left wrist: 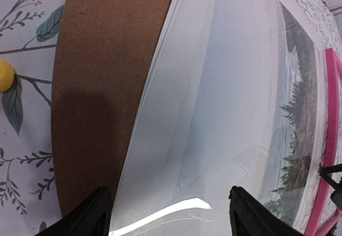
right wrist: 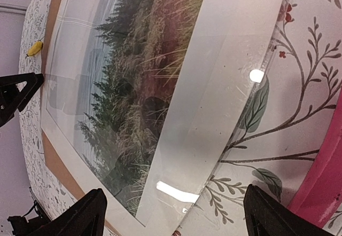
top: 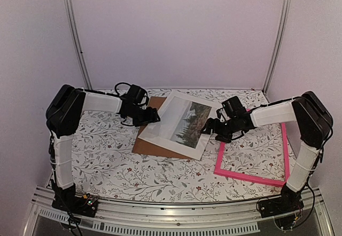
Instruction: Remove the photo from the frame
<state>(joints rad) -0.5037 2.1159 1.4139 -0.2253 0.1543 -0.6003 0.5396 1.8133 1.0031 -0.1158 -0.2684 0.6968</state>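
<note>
The photo (top: 184,119), a landscape of dark trees with a wide white border, lies flat and slanted on a brown backing board (top: 155,148) at mid-table. It is outside the pink frame (top: 251,177), which lies flat to its right with the tablecloth showing through. A clear sheet (right wrist: 255,76) lies over the photo (right wrist: 139,76). My left gripper (top: 152,116) hovers open at the photo's left edge. The left wrist view shows that gripper (left wrist: 170,193) with its jaws wide above the white border (left wrist: 224,86). My right gripper (top: 209,126) is open at the photo's right edge, empty (right wrist: 175,192).
A small yellow object (left wrist: 4,76) lies on the floral tablecloth left of the backing board (left wrist: 101,76). The pink frame (right wrist: 320,188) is just right of the right gripper. Pale walls and two metal posts (top: 75,33) close the table's back.
</note>
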